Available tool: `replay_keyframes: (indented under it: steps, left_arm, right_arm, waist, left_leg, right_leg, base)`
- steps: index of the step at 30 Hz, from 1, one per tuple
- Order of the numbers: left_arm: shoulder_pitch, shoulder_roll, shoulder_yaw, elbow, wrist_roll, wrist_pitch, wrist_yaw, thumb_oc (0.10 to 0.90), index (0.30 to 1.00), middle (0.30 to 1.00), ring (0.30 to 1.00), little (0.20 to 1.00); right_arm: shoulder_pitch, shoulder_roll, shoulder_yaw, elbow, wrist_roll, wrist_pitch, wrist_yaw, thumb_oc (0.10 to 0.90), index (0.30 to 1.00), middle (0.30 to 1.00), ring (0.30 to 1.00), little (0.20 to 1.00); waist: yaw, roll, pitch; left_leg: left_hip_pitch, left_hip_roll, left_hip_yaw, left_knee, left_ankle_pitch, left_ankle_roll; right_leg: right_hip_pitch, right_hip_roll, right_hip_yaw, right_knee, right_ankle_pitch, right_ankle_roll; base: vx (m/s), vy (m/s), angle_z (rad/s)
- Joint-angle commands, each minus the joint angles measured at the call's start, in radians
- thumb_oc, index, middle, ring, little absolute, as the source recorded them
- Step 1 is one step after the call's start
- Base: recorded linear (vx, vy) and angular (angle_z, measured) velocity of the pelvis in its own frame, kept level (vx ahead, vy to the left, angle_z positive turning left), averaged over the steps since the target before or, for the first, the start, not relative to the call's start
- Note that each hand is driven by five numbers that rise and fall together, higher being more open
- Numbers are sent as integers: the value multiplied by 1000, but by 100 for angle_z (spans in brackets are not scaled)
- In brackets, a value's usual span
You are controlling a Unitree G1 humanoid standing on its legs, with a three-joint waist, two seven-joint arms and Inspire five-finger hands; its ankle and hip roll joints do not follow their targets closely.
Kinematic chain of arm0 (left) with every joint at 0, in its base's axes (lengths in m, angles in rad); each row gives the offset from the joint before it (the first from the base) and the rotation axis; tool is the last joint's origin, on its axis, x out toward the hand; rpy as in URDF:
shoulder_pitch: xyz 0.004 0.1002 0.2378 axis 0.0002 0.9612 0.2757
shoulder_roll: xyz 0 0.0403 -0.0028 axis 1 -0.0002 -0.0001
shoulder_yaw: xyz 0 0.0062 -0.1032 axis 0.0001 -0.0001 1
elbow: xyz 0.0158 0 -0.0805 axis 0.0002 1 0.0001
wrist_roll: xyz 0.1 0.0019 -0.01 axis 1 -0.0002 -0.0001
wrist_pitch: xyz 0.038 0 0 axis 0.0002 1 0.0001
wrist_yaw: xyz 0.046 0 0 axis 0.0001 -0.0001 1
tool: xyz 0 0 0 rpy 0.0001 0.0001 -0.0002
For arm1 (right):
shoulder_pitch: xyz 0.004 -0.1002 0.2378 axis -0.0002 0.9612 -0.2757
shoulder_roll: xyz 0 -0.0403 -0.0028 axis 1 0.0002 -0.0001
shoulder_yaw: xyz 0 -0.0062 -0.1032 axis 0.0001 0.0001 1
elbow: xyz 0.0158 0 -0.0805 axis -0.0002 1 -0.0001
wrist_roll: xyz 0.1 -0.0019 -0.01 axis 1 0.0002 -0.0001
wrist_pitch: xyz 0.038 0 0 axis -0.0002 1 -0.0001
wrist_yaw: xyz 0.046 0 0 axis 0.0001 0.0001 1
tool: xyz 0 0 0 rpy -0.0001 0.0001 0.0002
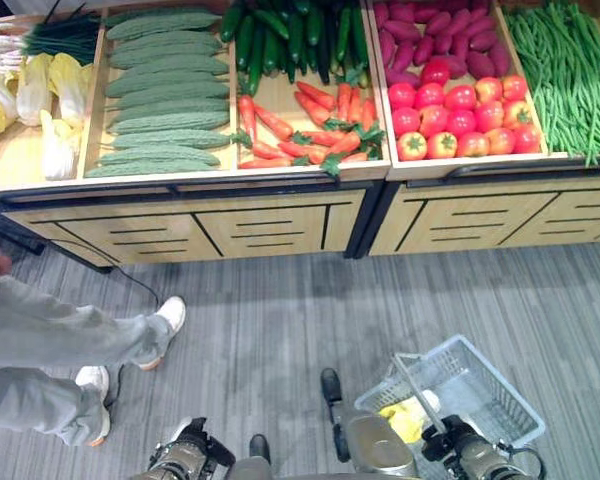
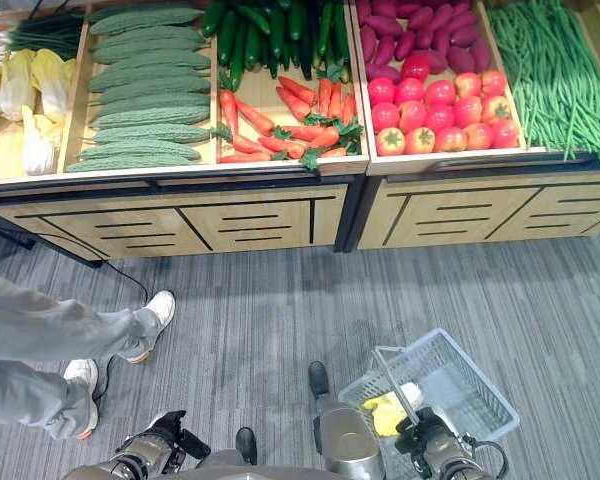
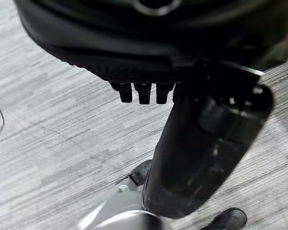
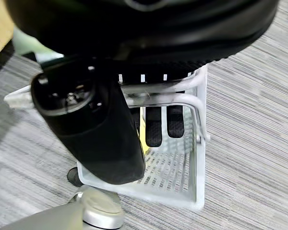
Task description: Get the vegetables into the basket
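— Where do the vegetables lie from the robot's hands?

— Ahead of it, up on the wooden display stand, well apart from both hands. The carrots sit in the middle compartment near the stand's front edge, long axes pointing in mixed directions; bitter gourds lie crosswise to their left, tomatoes and green beans to the right.

— And the basket?

— The white basket hangs low at the robot's right, above the grey carpet, something yellow already inside. The right hand has its fingers curled round the basket's handle.

— So which hand should reach?

— The left hand, most likely. It hangs free over the carpet with fingers open and nothing in them, and the gourds and carrots lie towards its side.

— Any obstacle?

— A person's legs stand on the carpet to the left, between the robot and the stand's left corner.
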State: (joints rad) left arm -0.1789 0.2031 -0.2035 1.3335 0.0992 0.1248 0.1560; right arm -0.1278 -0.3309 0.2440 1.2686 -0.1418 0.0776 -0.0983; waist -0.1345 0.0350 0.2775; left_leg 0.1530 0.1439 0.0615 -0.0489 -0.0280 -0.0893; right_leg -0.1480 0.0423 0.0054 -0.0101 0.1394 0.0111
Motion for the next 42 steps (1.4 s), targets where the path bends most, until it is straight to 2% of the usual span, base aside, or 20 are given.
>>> replay_keyframes:
  steps: [1,4,6,8,9,12,13,14,15,16,18,23,30,32,34,36,39,40,41,42]
  left_arm:
    - [42,17,-15,23,15,21,9,900,1000,1000,1000,1000]
    - [41,9,-19,14,5,18,10,900,1000,1000,1000,1000]
    - [43,5,-20,8,-8,19,8,900,1000,1000,1000,1000]
    - [38,4,-28,4,-13,19,7,900,1000,1000,1000,1000]
    - [38,6,-27,8,-13,22,7,900,1000,1000,1000,1000]
    - [40,4,-27,3,-17,20,11,900,1000,1000,1000,1000]
    - [41,-1,-29,3,-18,23,12,900,1000,1000,1000,1000]
    - [43,-4,-33,-3,-16,21,13,900,1000,1000,1000,1000]
    - [44,-8,-37,-4,-9,19,12,900,1000,1000,1000,1000]
    - [47,-12,-42,-3,-7,16,16,900,1000,1000,1000,1000]
    - [48,-11,-48,4,-2,15,16,900,1000,1000,1000,1000]
    - [56,-1,-48,4,-1,13,23,900,1000,1000,1000,1000]
    - [54,24,-24,-63,-72,-8,64,900,1000,1000,1000,1000]
    - [50,54,-39,-211,-86,-36,89,900,1000,1000,1000,1000]
    - [55,64,-37,-257,-93,-39,96,900,1000,1000,1000,1000]
    - [75,109,-34,-468,-98,-68,99,900,1000,1000,1000,1000]
    - [127,232,-8,-834,-9,-111,100,900,1000,1000,1000,1000]
    - [146,268,12,-902,17,-125,101,900,1000,1000,1000,1000]
    - [151,270,14,-908,18,-122,99,900,1000,1000,1000,1000]
    - [181,324,59,-1035,42,-143,106,900,1000,1000,1000,1000]
  right_arm:
    - [42,-2,48,21,19,-6,-5,400,300,300,300,300]
    - [43,-12,46,25,24,-6,-6,400,300,300,300,300]
    - [46,-17,45,27,24,-6,-6,400,300,300,300,300]
    - [45,-22,43,30,25,-5,-7,400,300,300,300,300]
    - [43,-25,43,31,25,-4,-6,400,300,300,300,300]
    - [42,-29,40,36,25,-2,-8,400,300,300,300,300]
    - [41,-33,37,39,27,1,-8,400,300,300,300,300]
    - [42,-35,35,39,28,2,-9,400,300,300,300,300]
    - [41,-38,36,40,23,3,-9,400,300,300,300,300]
    - [40,-37,42,38,12,0,-12,400,300,300,300,300]
    - [38,-27,49,42,8,-1,-17,400,300,300,300,300]
    - [38,-12,51,46,16,1,-22,400,300,300,300,300]
    - [43,-8,35,58,26,0,-34,400,300,300,300,300]
    - [46,-16,26,42,28,-3,-40,400,300,300,300,300]
    - [49,-20,20,36,31,-5,-41,400,300,300,300,300]
    - [55,-32,1,12,38,-8,-44,400,300,300,300,300]
    - [79,-52,-38,-55,43,-19,-48,400,300,300,300,300]
    - [89,-58,-52,-66,46,-28,-47,400,300,300,300,300]
    - [90,-57,-52,-67,46,-27,-47,400,300,300,300,300]
    - [103,-68,-70,-76,49,-36,-41,400,300,300,300,300]
  waist:
    - [-15,-39,-77]
    - [-16,-21,-88]
    - [-14,-10,-91]
    - [-11,-19,-80]
    - [-9,-28,-74]
    - [-4,-36,-69]
    - [-6,-36,-72]
    - [1,-36,-75]
    - [11,-21,-78]
    - [30,-1,-72]
    - [30,11,-75]
    - [43,2,-94]
    - [55,-9,-104]
    - [59,-14,-102]
    - [59,-16,-101]
    - [60,-17,-96]
    - [59,-20,-89]
    - [58,-23,-89]
    - [58,-24,-90]
    - [56,-26,-93]
  left_leg:
    - [-2,-120,-38,50,-86,39]
    - [-10,-99,-44,80,-58,17]
    - [-42,-86,-47,177,12,-15]
    - [-101,-81,-40,294,84,-34]
    - [-126,-82,-36,340,100,-34]
    - [-155,-69,-17,366,105,-26]
    - [-180,-45,27,316,89,-15]
    - [-198,-48,36,274,70,-9]
    - [-231,-63,24,146,71,-5]
    - [-276,-88,-11,64,133,-3]
    - [-243,-91,-6,10,138,7]
    - [-207,-99,20,-16,126,21]
    - [-166,-116,27,-18,102,37]
    - [-160,-122,28,7,81,44]
    - [-158,-124,28,13,76,46]
    - [-157,-127,28,21,69,51]
    - [-157,-129,30,28,61,53]
    - [-155,-130,31,27,57,54]
    - [-154,-130,32,28,57,54]
    - [-145,-133,36,26,50,59]
  right_leg:
    - [-156,-78,-1,105,26,92]
    - [-134,-65,-8,109,-2,75]
    - [-97,-48,-13,112,-31,49]
    - [-64,-54,-16,110,-40,30]
    - [-50,-58,-12,107,-41,23]
    - [-28,-70,-10,100,-52,19]
    - [-12,-86,-5,92,-59,28]
    - [-2,-95,2,85,-61,37]
    - [11,-94,14,70,-61,50]
    - [25,-78,36,60,-64,55]
    - [31,-61,61,58,-71,59]
    - [30,-71,81,32,-54,70]
    - [53,-96,79,37,-54,90]
    - [62,-106,81,47,-59,97]
    - [63,-107,83,49,-59,98]
    - [62,-111,83,53,-57,102]
    - [58,-116,84,58,-60,111]
    - [59,-118,86,60,-62,113]
    - [59,-118,87,60,-63,113]
    - [61,-118,95,63,-66,117]
  base:
    - [84,-113,26]
    - [125,-164,14]
    - [102,-165,16]
    - [58,-127,17]
    - [32,-75,15]
    - [47,-46,0]
    - [88,51,-9]
    - [180,114,25]
    - [220,146,46]
    - [214,148,57]
    - [91,91,-37]
    - [30,87,-115]
    - [11,74,0]
    - [1,78,1]
    - [-11,44,1]
    - [-23,48,1]
    - [-21,36,0]
    - [0,0,0]
    - [30,38,1]
    - [67,55,-8]
